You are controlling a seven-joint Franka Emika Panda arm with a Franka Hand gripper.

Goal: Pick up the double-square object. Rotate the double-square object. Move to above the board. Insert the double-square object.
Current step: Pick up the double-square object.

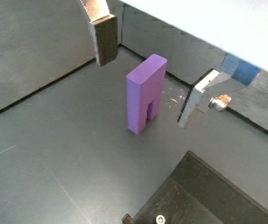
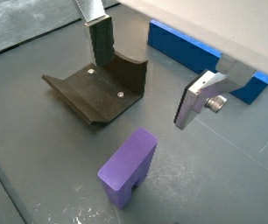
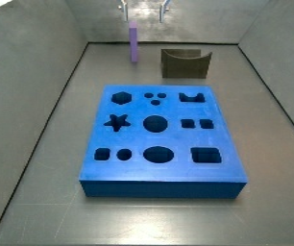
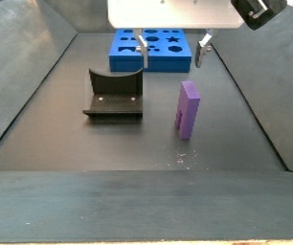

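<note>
Hand [image 1: 148, 74] wide open, empty, above upright matte lavender block [image 1: 144, 94]; you should centre fingers [image 1: 105, 39] on broad faces, then descend

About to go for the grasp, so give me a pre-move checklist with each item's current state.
1. Pincer open: ok, plates apart.
2. Pincer empty: ok.
3. Block upright on the floor: ok.
4. Block between the fingers: not ok; the pincer sits above and behind it in a side view, no contact.
5. Holder apart from the block: ok.
6. Board cutouts free: ok where visible; which one fits, cannot tell.
</note>
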